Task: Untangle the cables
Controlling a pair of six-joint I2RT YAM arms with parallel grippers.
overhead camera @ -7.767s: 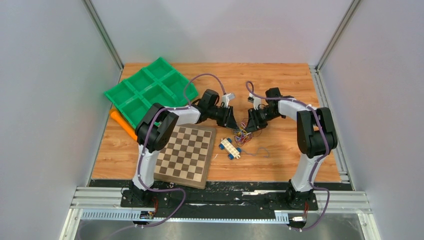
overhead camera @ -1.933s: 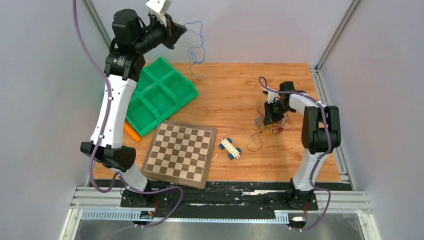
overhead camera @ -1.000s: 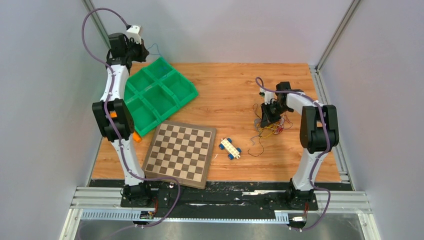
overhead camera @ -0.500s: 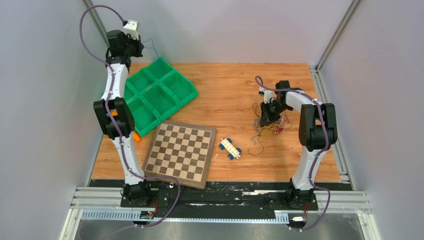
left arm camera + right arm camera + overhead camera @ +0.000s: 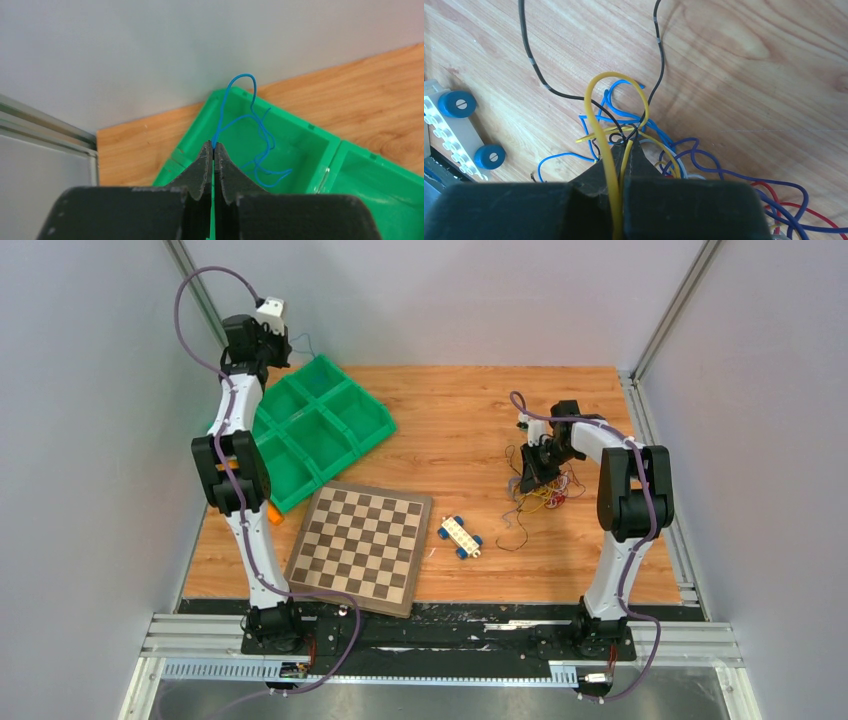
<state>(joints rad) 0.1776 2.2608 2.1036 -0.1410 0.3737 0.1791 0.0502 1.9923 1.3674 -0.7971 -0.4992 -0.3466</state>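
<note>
My left gripper (image 5: pixel 213 145) is shut on a thin blue cable (image 5: pixel 252 132) and holds it over the far corner compartment of the green tray (image 5: pixel 295 150); the strand loops down into that compartment. In the top view the left gripper (image 5: pixel 277 340) is high at the back left. My right gripper (image 5: pixel 629 141) is shut on a yellow cable (image 5: pixel 605 130) in the tangled clump (image 5: pixel 659 145) of yellow, blue, purple, red, white and black strands on the wooden table. The clump (image 5: pixel 545 495) lies at the right, under the right gripper (image 5: pixel 528 478).
A chessboard (image 5: pixel 362 545) lies front centre. A white toy car with blue wheels (image 5: pixel 460 536) sits beside it, also in the right wrist view (image 5: pixel 454 135). An orange object (image 5: pixel 270 512) pokes out under the green tray (image 5: pixel 310 430). Walls enclose the table.
The left arm pulled the blue cable out of the clump, lifted it high and carried it to the tray's far corner, now lowering slightly. The right gripper stayed on the clump.
</note>
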